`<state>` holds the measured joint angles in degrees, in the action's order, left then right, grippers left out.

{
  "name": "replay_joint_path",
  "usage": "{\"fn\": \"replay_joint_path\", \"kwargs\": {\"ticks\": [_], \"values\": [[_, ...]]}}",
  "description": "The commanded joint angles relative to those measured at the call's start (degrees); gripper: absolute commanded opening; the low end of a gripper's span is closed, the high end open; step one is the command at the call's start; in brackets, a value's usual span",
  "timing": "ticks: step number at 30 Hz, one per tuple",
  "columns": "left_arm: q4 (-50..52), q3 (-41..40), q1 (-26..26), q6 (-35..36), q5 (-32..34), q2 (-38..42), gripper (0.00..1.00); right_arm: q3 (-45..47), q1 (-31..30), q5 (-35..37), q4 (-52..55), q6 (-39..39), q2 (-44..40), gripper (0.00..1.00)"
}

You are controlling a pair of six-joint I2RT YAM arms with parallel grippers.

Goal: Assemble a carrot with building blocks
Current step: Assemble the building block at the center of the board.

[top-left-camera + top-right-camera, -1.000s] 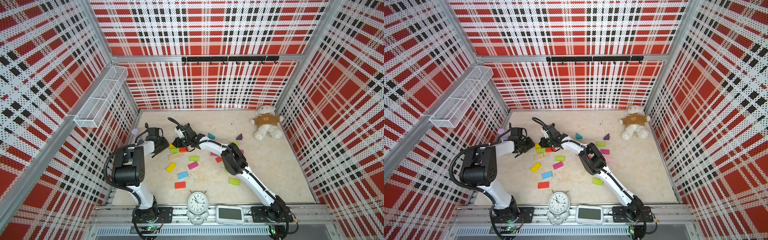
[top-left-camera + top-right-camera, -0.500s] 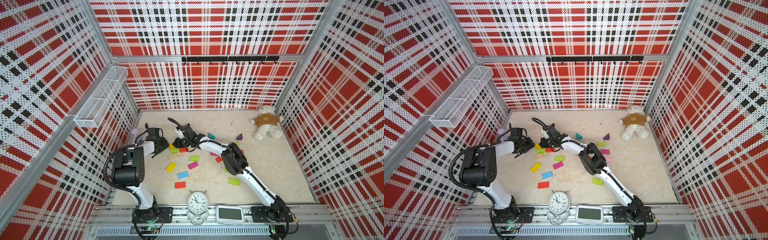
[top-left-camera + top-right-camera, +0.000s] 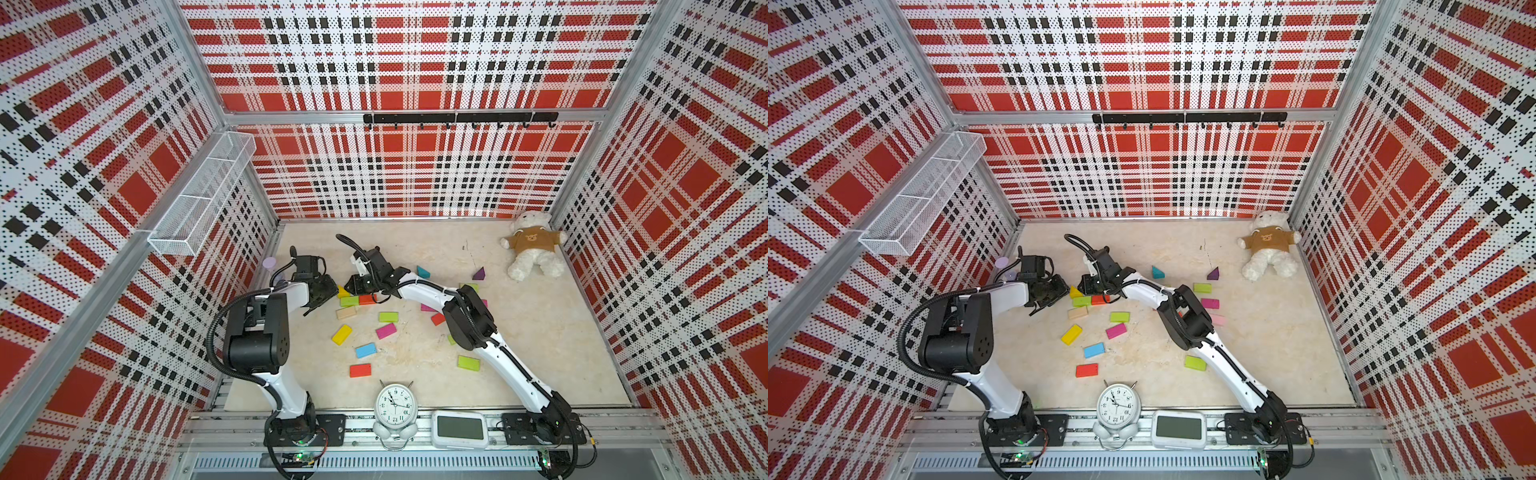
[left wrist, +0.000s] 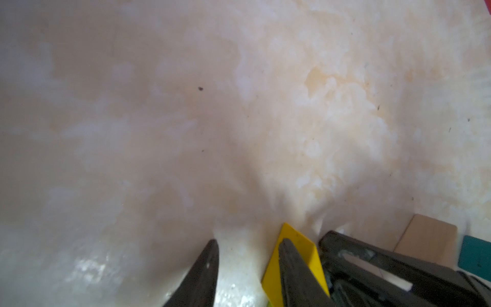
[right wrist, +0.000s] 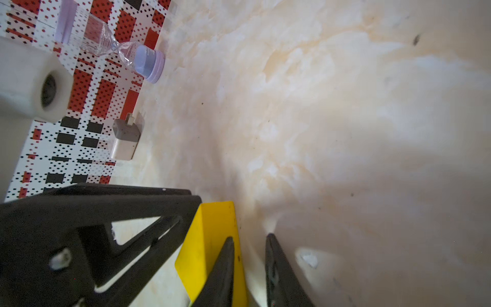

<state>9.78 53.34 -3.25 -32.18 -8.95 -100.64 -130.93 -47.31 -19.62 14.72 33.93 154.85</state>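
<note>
Barely begun — lime block, red block form a row, yellow wedge behind the lime block's left end, other blocks scattered. Left end effector and right end effector — slightly open, empty

Enclosure, three sides in view: perforated panel walls printed in red, white and black plaid, held in aluminium frame posts. Floor: cream marbled slab, lightly speckled and scratched. Left wall: white wire-mesh shelf, three compartments, mounted high. Back wall: black hook rail on a crossbar. Front edge: aluminium rail bearing a twin-bell alarm clock and a white digital display. Lighting bright and even, shadows soft
</note>
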Motion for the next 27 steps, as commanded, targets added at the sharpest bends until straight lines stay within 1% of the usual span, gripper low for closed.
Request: {"fn": "replay_joint_path", "kwargs": {"ticks": [1, 6, 9, 12, 17, 20, 23, 27], "values": [[1.6, 2.5, -0.5, -0.4, 0.6, 1.7, 0.42, -1.7, 1.2, 1.4, -0.3, 0.2, -2.4, 0.26], [2.2, 3.7, -0.5, -0.3, 1.0, 3.1, 0.42, -3.6, 1.4, 2.3, 0.8, -2.0, -3.8, 0.27], [3.1, 4.4, -0.4, -0.1, 1.3, 4.4, 0.43, -3.4, 1.8, 2.4, 1.4, -2.7, -5.4, 0.30], [3.4, 4.6, -0.3, -0.2, 1.2, 7.0, 0.43, -1.1, 2.5, 2.7, 2.3, -4.5, -8.7, 0.36], [6.6, 6.5, 2.7, 1.5, 2.4, 11.0, 0.46, 11.3, 4.4, 5.2, 0.0, -6.5, -19.2, 0.48], [8.5, 7.2, 4.7, 1.9, 3.6, 12.4, 0.47, 15.3, 5.9, 7.0, 2.7, -8.0, -23.2, 0.57], [8.2, 7.5, 6.1, 1.1, 3.0, 12.7, 0.49, 16.6, 7.0, 9.0, 6.0, -10.2, -23.9, 0.66], [7.4, 7.5, 6.3, -0.2, 1.7, 12.9, 0.49, 15.0, 7.5, 9.4, 9.0, -11.3, -21.4, 0.71]]}}
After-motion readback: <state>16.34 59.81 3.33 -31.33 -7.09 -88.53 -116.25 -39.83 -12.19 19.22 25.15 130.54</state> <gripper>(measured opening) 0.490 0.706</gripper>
